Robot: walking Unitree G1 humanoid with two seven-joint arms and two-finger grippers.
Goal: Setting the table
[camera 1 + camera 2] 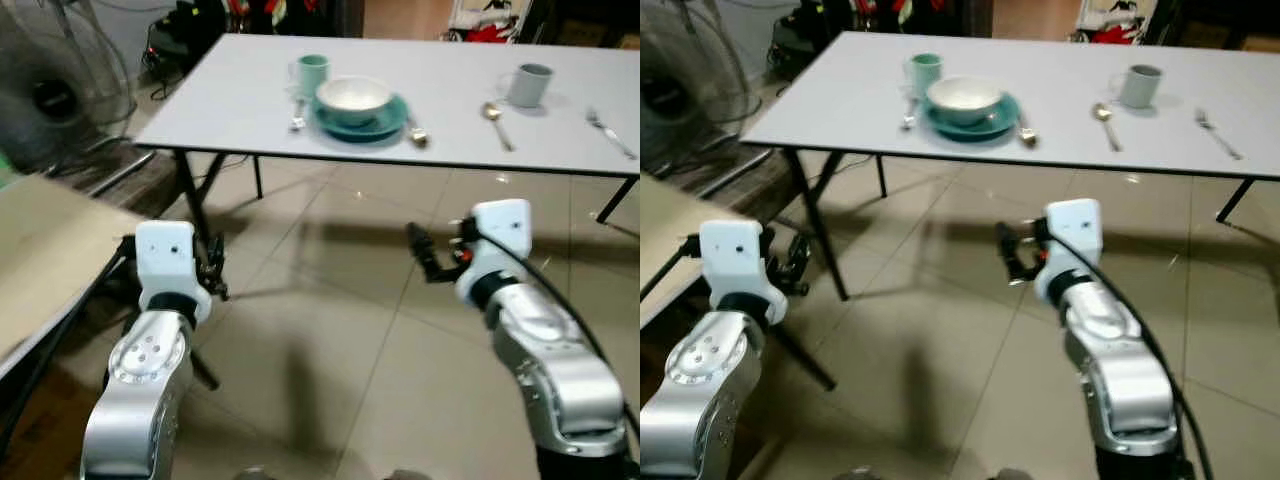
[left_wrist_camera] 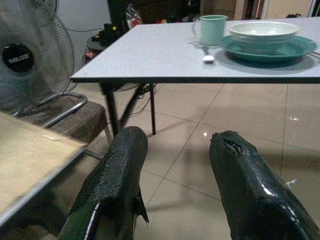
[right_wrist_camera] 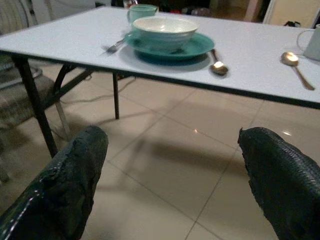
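A fan (image 1: 45, 95) stands far left. The left gripper (image 2: 177, 165) hangs over the tiled floor (image 1: 330, 340), fingers spread and empty. On the desk (image 1: 230, 100) sit a green mug (image 1: 312, 72), a white bowl (image 1: 353, 97) on a teal plate (image 1: 392, 124) (cutlery either side), then a spoon (image 1: 497, 122), grey mug (image 1: 529, 84) and fork (image 1: 610, 132). The right gripper (image 3: 170, 180) is near the desk, fingers wide apart.

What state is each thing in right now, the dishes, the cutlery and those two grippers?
White bowl: upright, sitting on the teal plate.
Green mug: upright, behind the plate.
Grey mug: upright, no plate beside it.
Spoons: lying flat on the table.
Fork: lying flat.
Left gripper: open, holding nothing.
Right gripper: open, holding nothing.
Fan: blades hard to make out.
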